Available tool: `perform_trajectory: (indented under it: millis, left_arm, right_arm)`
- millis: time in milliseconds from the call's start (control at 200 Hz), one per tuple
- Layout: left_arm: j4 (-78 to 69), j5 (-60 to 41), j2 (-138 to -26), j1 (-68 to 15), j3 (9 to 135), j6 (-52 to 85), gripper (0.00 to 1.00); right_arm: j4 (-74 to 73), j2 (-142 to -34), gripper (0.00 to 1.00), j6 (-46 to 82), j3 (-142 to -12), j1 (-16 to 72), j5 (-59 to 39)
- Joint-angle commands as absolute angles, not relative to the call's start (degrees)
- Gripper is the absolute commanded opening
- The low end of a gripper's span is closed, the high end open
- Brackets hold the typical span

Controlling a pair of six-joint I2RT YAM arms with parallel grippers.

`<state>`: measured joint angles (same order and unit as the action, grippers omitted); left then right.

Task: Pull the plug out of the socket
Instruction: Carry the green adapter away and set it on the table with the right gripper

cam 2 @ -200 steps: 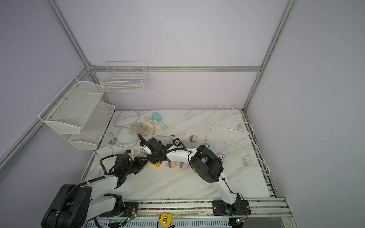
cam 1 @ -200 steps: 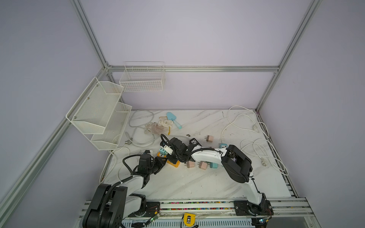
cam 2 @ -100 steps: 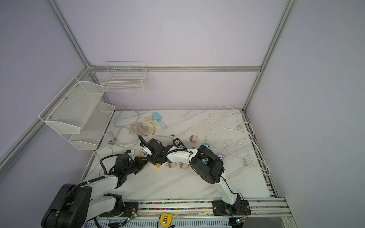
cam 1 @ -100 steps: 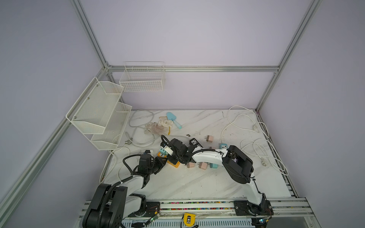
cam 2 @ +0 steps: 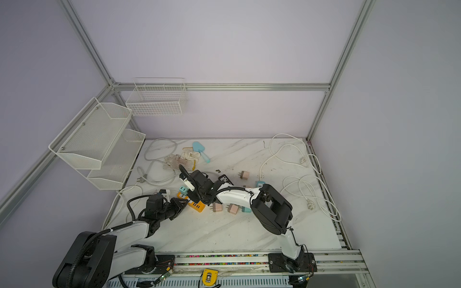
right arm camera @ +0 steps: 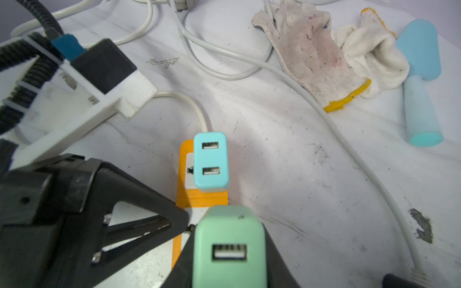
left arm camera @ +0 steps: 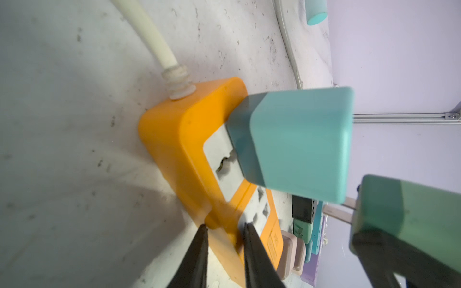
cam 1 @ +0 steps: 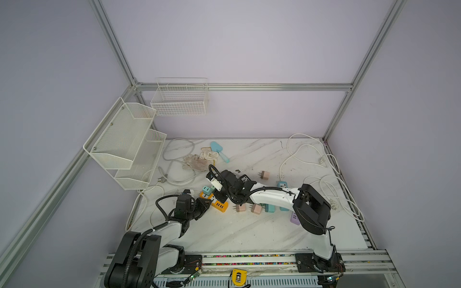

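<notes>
The mint-green plug (right arm camera: pixel 229 232) hung just above the orange power strip (left arm camera: pixel 179 139), its two flat prongs bare and, as far as the left wrist view showed, clear of the socket face. Its long axis ran from prongs to USB port and stood close to upright with a slight tilt. The prongs aimed down at the strip and the port faced up. The right claw (right arm camera: pixel 229 269) was clamped on the plug's sides. The left claw (left arm camera: pixel 224 229) was nearly together, pinching the strip's long edge and pinning it to the marble counter (left arm camera: pixel 62 124). A teal plug (left arm camera: pixel 299 144) sat seated in the outlet nearer the strip's white cable (left arm camera: pixel 152 35), just beside the green one. The pull looked all but done. Finishing it well likely called for drawing straight along the prongs' line rather than rocking, with the strip held down, then swinging away from the teal neighbour before setting the plug on bare counter.
</notes>
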<state>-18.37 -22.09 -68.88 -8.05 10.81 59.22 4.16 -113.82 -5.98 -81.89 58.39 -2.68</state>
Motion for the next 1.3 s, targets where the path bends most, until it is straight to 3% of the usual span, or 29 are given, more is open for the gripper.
perform_trajectory:
  millis: [0, 340, 630, 970, 1295]
  left_arm:
    - [-8.1, -21.7, -70.2, -8.0, 12.1, 57.8, 0.24]
    - [-3.9, -24.8, -61.8, -8.8, 18.9, 57.9, 0.27]
    - [3.2, -18.6, -55.1, -13.9, 22.1, 57.7, 0.31]
    - [7.3, -12.0, -51.0, -21.3, 22.5, 57.8, 0.34]
    - [8.4, -10.0, -49.5, -23.2, 22.3, 57.8, 0.38]
  right_arm:
    - [1.6, -108.9, 0.09, -2.8, -81.2, 57.3, -6.2]
    - [-6.3, -103.2, 0.09, 18.5, -71.6, 52.3, -10.5]
    - [-12.3, -106.9, 0.09, 31.2, -67.5, 48.5, -9.6]
    - [-18.9, -111.9, 0.09, 35.6, -65.0, 47.4, -7.1]
    - [-20.1, -114.9, 0.12, 36.0, -64.8, 47.1, -5.0]
